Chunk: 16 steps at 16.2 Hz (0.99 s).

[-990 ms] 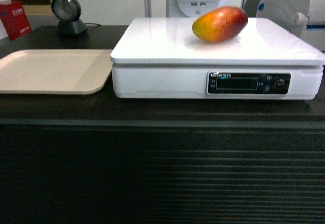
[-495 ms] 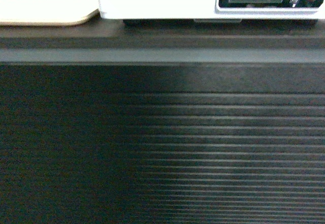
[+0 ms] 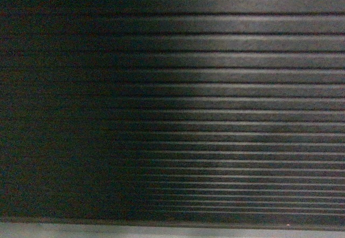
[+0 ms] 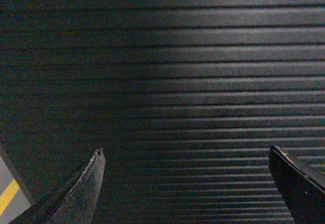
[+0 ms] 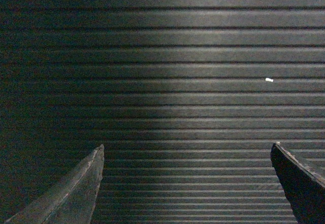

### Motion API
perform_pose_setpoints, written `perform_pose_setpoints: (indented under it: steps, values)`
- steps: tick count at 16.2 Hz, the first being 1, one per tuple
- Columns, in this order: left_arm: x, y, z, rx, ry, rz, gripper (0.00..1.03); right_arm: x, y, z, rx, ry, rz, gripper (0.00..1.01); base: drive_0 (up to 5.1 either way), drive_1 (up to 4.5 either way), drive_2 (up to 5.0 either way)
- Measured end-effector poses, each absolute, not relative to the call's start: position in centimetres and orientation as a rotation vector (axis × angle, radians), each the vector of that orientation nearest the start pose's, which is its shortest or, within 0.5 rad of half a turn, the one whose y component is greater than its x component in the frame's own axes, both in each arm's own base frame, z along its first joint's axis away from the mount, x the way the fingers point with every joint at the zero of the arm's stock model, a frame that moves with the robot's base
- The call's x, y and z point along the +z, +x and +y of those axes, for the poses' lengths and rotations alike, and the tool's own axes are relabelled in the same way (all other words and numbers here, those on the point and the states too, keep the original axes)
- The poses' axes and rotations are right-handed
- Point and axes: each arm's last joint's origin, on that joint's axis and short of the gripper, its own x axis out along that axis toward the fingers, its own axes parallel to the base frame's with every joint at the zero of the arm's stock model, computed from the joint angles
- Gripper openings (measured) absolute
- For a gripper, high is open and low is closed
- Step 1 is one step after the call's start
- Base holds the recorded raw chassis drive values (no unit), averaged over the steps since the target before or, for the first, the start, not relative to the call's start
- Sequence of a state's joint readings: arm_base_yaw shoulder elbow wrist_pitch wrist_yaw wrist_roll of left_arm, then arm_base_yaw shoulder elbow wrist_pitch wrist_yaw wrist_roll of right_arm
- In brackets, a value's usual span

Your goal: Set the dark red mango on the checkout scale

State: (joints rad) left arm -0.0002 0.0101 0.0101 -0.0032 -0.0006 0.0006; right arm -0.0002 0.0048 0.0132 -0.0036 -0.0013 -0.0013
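Head cam: checkout [image 3: 215, 87] slats only.

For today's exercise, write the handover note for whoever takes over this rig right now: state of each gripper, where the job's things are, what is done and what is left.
Left gripper: open, empty, facing the checkout slatted black front.
Right gripper: open, empty, facing the same slats.
Dark red mango and scale: out of sight in all three views now. One second ago the head camera showed the mango lying on the scale's top; the view has since dropped to the counter front.
Done: the placing looks complete, judged from that earlier view.
Left: raise the head view to confirm the mango sits on the scale; otherwise nothing seems outstanding.
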Motion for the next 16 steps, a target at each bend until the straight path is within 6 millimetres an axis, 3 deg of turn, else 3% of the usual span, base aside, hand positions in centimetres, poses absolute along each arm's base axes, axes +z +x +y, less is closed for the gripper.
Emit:
perform_pose_setpoints:
  steps: [16]
  values:
    - [16.56,9.77,0.00,0.000,0.000,0.006,0.98,16.71,9.72,0.00,0.000,-0.001,-0.003,0.98,0.0,0.00,0.0]
